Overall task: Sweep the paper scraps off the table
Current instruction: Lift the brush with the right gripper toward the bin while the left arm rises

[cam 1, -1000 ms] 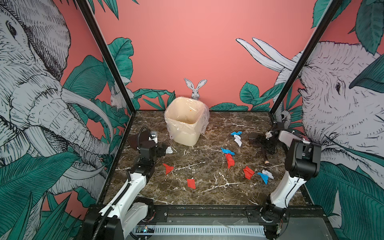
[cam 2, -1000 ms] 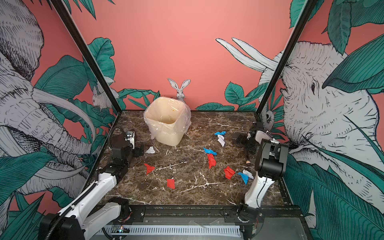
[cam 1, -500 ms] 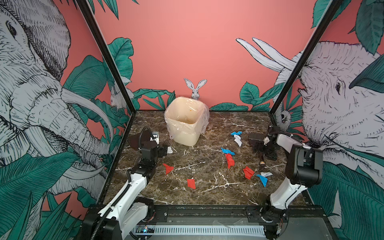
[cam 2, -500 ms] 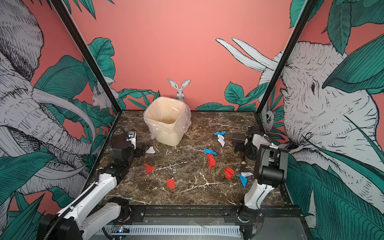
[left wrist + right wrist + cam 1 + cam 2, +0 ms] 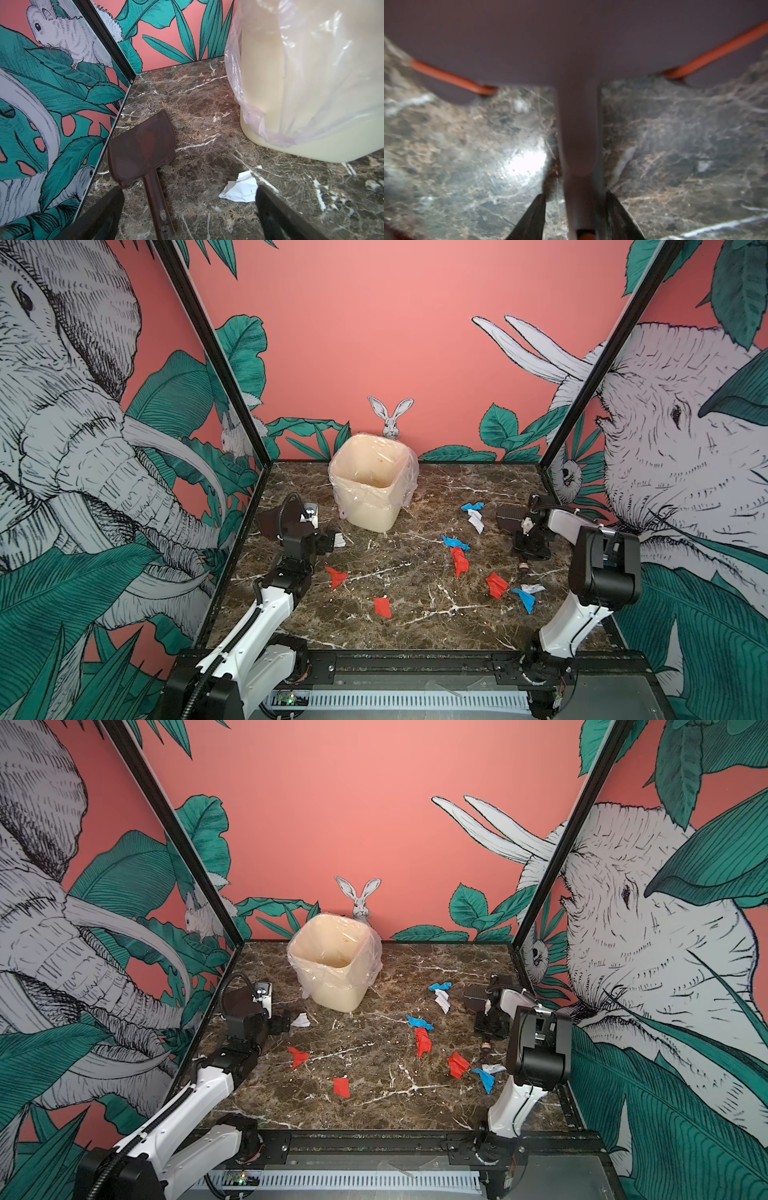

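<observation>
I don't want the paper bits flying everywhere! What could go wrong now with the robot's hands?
1. The right hand straddles the brush handle, with one finger seemingly nearer than the other. The grip may be uneven, so it might twist or slip when lifted.
2. The white scrap lies beside a finger of the open left hand, which is over the dustpan. Closing could nudge the scrap away.

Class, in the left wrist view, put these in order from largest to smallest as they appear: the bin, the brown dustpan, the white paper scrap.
1. the bin, largest even though the picture's edge cuts it off
2. the dustpan
3. the white scrap, clearly smallest
</observation>
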Controlling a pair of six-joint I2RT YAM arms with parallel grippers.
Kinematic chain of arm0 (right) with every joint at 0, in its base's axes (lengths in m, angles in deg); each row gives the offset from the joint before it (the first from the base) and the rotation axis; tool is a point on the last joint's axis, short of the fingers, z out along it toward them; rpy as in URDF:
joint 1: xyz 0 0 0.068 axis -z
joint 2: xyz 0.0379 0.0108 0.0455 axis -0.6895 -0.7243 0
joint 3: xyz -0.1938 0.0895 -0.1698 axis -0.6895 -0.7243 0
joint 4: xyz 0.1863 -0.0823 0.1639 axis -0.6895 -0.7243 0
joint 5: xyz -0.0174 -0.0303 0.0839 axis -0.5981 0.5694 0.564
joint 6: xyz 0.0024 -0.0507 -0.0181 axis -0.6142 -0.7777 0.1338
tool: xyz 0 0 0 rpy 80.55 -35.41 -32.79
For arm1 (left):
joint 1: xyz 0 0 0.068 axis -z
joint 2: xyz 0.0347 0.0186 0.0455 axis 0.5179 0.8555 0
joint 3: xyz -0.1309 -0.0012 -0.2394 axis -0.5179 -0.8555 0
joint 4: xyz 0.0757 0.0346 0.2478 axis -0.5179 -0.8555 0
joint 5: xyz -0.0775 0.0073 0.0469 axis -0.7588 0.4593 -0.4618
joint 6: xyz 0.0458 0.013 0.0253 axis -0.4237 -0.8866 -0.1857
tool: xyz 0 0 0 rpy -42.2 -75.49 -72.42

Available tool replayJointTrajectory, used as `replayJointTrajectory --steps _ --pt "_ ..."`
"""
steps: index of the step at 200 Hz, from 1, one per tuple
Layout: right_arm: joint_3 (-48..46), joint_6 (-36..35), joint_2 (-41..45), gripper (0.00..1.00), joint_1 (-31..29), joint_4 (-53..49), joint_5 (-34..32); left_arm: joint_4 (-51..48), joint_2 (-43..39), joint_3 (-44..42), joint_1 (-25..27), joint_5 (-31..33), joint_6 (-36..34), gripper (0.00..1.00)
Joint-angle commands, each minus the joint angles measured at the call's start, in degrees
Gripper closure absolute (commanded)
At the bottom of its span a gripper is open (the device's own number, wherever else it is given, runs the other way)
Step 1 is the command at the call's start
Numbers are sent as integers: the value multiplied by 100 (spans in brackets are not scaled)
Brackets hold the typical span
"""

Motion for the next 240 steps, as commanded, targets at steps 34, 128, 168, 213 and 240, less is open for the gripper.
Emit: replayJointTrajectory --steps 34,128,168,213,240 --pt "-103 -152 -252 74 -118 -27 -220 -197 -213 3 40 -35 124 0" --pt "-111 -58 526 100 -395 -14 -545 -1731 -544 636 136 -517 714 0" --pt "-42 66 1448 100 -552 -232 -665 -2754 -927 1043 276 -863 1123 0" --pt "97 150 2330 100 -1053 -656 -654 -3484 -1364 1307 581 -1212 1742 0" --pt "178 180 2864 100 -1533 -808 -498 -3414 -1392 1455 690 -1874 2152 0"
